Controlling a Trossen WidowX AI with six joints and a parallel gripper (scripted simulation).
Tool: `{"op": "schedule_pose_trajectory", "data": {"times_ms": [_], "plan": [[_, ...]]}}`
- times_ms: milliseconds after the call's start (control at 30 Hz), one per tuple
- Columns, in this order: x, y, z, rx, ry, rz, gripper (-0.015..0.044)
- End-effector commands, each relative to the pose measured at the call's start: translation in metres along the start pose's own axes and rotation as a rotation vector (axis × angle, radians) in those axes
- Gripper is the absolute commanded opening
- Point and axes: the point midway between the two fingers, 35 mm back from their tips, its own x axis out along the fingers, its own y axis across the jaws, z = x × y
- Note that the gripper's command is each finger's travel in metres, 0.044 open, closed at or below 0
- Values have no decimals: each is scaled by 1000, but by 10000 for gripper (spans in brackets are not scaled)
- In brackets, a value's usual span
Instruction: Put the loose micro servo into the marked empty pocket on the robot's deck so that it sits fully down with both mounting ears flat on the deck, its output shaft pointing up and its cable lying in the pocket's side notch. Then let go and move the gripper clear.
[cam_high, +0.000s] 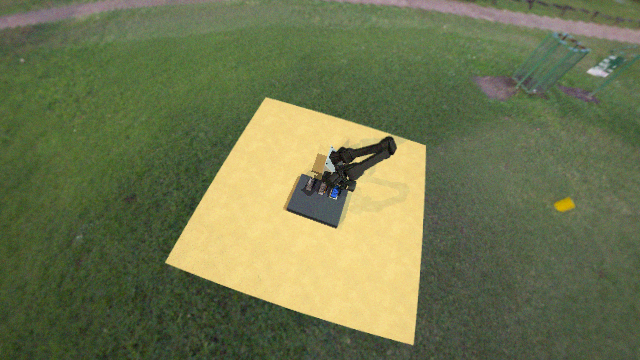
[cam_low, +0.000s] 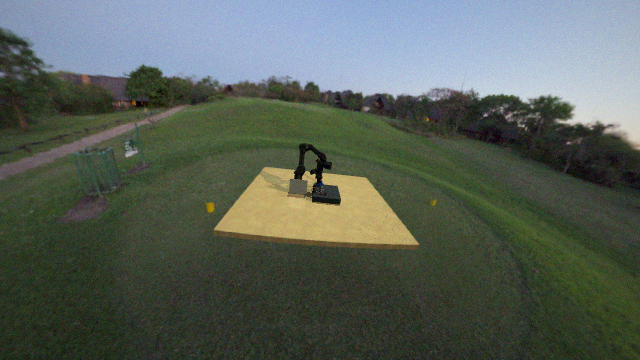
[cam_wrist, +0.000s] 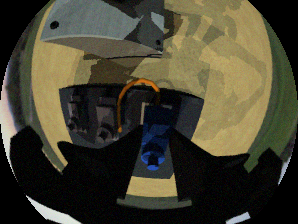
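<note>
The blue servo (cam_wrist: 154, 137) is clamped between the gripper (cam_wrist: 154, 163) fingers, hanging over the dark deck (cam_high: 320, 206) near its 1 o'clock corner; its orange cable (cam_wrist: 131, 95) arcs off toward 11 o'clock; the pocket (cam_wrist: 154, 106) looks to lie just beyond the servo. To seat it well, I would line the body square with the pocket, lower straight, and steer the cable toward the notch; two fitted servos (cam_high: 316, 186) crowd the 9 o'clock side, while the mat (cam_high: 280, 260) gives open room at 3 o'clock.

Arm (cam_high: 367, 155) folded, fingers clamped on servo (cam_wrist: 154, 137).
</note>
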Motion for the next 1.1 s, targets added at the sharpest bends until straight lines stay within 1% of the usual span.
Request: {"op": "schedule_pose_trajectory", "data": {"times_ms": [0, 1067], "plan": [[4, 0, 1, 4, 2, -3, 0], [28, 0, 1, 3, 2, -4, 0]]}}
